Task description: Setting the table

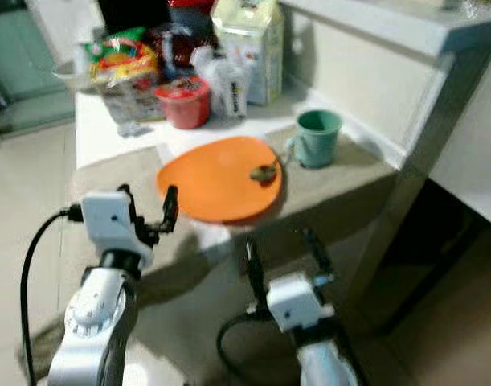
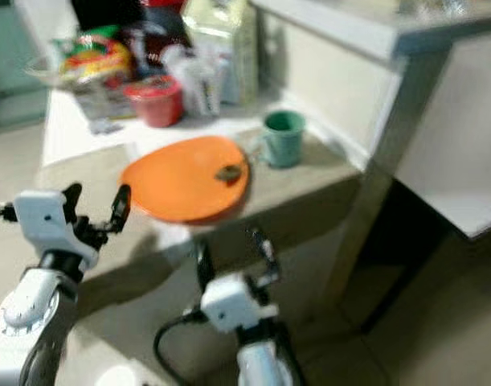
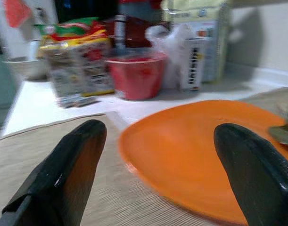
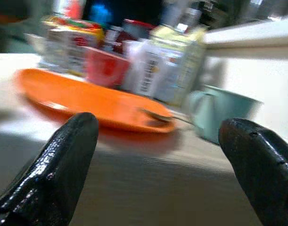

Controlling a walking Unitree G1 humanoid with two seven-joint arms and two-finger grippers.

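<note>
Just ahead of the left gripper (image 1: 150, 211), fingers spread and empty, lies the orange plate (image 1: 217, 178) carrying a spoon (image 1: 263, 171); the right gripper (image 1: 284, 251) hangs parted below. Approach seems underway; next, closing on the plate's rim.

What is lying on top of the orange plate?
A spoon rests on the orange plate, near the green mug. The plate covers whatever lies beneath it.

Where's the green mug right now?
The green mug stands on the table's right side, just right of the orange plate, near the wall.
</note>
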